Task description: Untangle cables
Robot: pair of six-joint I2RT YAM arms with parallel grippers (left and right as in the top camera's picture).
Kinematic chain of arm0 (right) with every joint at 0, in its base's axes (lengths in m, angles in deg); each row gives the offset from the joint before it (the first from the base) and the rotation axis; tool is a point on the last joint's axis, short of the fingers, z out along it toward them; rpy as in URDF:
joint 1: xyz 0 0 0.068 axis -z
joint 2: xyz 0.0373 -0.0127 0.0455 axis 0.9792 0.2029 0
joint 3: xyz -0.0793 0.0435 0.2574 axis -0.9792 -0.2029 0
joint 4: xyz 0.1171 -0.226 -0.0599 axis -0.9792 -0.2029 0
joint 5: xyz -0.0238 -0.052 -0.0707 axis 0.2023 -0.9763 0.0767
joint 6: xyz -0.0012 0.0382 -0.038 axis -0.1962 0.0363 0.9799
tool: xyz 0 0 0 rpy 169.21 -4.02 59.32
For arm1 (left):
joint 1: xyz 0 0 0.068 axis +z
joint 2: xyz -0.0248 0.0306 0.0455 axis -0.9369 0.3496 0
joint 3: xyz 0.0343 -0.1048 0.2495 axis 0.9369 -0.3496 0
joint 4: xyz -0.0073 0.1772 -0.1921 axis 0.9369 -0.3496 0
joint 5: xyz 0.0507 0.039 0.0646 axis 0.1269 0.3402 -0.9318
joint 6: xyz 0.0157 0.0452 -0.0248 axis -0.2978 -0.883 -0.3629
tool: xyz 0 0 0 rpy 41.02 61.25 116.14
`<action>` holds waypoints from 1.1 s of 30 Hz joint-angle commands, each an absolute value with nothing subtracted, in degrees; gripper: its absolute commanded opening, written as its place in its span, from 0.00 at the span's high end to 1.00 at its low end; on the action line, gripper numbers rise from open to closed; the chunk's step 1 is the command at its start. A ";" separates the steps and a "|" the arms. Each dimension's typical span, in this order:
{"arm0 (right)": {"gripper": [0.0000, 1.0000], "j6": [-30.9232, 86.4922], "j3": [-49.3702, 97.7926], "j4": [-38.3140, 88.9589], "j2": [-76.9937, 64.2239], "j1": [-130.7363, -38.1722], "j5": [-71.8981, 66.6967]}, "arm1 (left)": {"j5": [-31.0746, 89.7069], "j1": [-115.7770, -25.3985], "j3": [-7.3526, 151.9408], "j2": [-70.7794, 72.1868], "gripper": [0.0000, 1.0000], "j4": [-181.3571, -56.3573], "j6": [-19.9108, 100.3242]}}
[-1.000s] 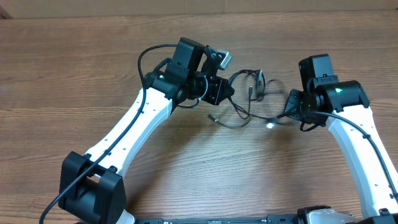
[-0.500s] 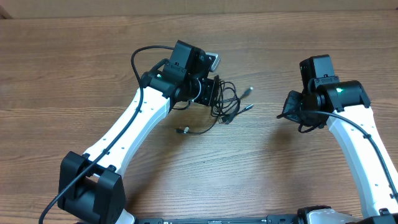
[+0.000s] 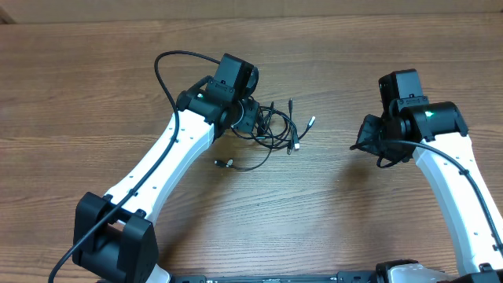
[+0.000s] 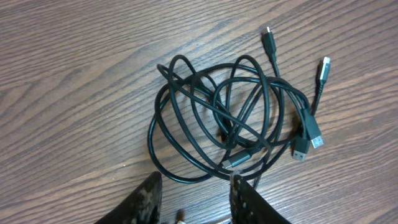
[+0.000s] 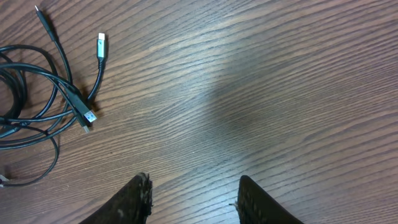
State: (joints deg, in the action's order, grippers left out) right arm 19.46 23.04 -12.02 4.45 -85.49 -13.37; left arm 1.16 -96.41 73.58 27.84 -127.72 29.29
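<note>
The left gripper (image 4: pixel 196 202) stands open, its two dark fingers spread with a plug end and a bit of cable showing between them and nothing held, though one strand passes right at the tip of one finger. Just ahead of it lie the thin black cables (image 4: pixel 239 159), a loose tangle of overlapping loops on the brown wooden table (image 3: pixel 314 220). The left wrist view shows what the overhead shows smaller: a silver-tipped plug (image 4: pixel 324 63) and a slim black plug (image 4: pixel 267 31) pointing away from the loops, and two wider plugs (image 4: pixel 308 140) side by side at the edge. The overhead and the right wrist view show one strand trailing out of the heap to a small plug end (image 3: pixel 224 163) lying apart. The right gripper (image 5: pixel 196 200) is also spread wide and holds nothing, well apart from the tangle, which only reaches the left edge of its view. One second ago a cable stretched between both grippers; now the whole bundle sits beside the left gripper (image 3: pixel 250 118), which has moved leftward, while the right gripper (image 3: pixel 365 141) has stayed put.
</note>
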 commanded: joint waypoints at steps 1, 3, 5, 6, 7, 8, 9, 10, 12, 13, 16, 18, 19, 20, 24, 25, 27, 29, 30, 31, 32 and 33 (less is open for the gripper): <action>0.57 19.59 23.02 -11.91 4.31 -85.36 -13.06 | 0.07 -96.15 74.74 28.93 0.59 -127.76 28.59; 0.56 19.59 23.02 -11.89 4.31 -85.36 -13.06 | 1.56 -96.15 74.74 29.89 0.53 -127.94 28.59; 0.56 19.61 23.02 -11.89 4.31 -85.36 -13.06 | 4.16 -96.15 74.74 30.77 0.46 -128.33 28.59; 0.56 19.59 23.02 -11.89 4.31 -85.36 -13.06 | 5.95 -96.15 74.74 31.12 0.43 -128.64 28.61; 0.56 19.59 23.02 -11.89 4.31 -85.36 -13.06 | 7.66 -96.15 74.74 31.73 0.42 -128.83 28.66; 0.55 19.59 23.02 -11.89 4.31 -85.36 -13.06 | 9.16 -96.15 74.74 32.06 0.40 -129.05 28.76; 0.56 19.59 23.02 -11.89 4.31 -85.36 -13.06 | 10.34 -96.15 74.74 32.80 0.40 -129.23 29.33; 0.56 19.59 23.02 -11.89 4.31 -85.36 -13.06 | 10.78 -96.15 74.72 33.30 0.40 -129.40 29.97; 0.55 19.59 23.02 -11.89 4.31 -85.36 -13.06 | 10.67 -96.15 74.70 34.72 0.40 -129.49 31.02; 0.56 19.59 23.02 -11.89 4.31 -85.36 -13.06 | 10.69 -96.15 74.70 35.14 0.41 -129.47 31.02; 0.56 19.61 23.02 -11.89 4.31 -85.36 -13.06 | 10.72 -96.15 74.70 37.65 0.44 -129.12 31.28; 0.56 19.59 23.02 -11.89 4.31 -85.36 -13.06 | 10.76 -96.15 74.70 38.75 0.44 -127.96 31.74; 0.56 19.59 23.02 -11.85 4.31 -85.36 -13.06 | 10.74 -96.15 74.70 39.38 0.44 -126.85 32.37; 0.56 19.59 23.02 -11.80 4.31 -85.36 -13.06 | 10.74 -96.15 74.70 39.79 0.44 -125.67 32.37; 0.55 19.59 23.02 -11.74 4.31 -85.36 -13.06 | 10.76 -96.24 74.70 43.05 0.44 -119.76 32.33; 0.56 19.59 23.02 -11.80 4.31 -85.36 -13.06 | 10.74 -96.24 74.70 44.04 0.44 -118.76 32.33; 0.56 19.59 23.02 -11.89 4.31 -85.36 -13.06 | 10.78 -96.24 74.70 45.52 0.51 -117.60 32.33; 0.54 19.59 23.02 -11.85 4.31 -85.36 -13.04 | 10.76 -96.24 74.70 45.96 0.76 -117.12 32.31; 0.52 19.59 23.02 -11.76 4.31 -85.36 -13.04 | 10.78 -96.24 74.74 45.89 0.90 -116.86 32.31; 0.49 19.61 23.02 -11.58 4.31 -85.36 -13.04 | 10.87 -96.24 74.90 45.46 0.95 -116.77 32.31; 0.47 19.59 23.02 -11.28 4.31 -85.36 -12.88 | 11.11 -96.24 75.16 45.15 0.96 -116.68 32.26; 0.46 19.63 23.02 -10.75 4.31 -85.36 -12.25 | 11.63 -96.19 75.59 44.60 0.96 -116.70 32.20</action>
State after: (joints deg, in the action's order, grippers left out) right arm 19.46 23.04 -11.71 4.45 -85.49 -13.28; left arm 10.30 -96.41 73.78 45.46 -117.05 32.20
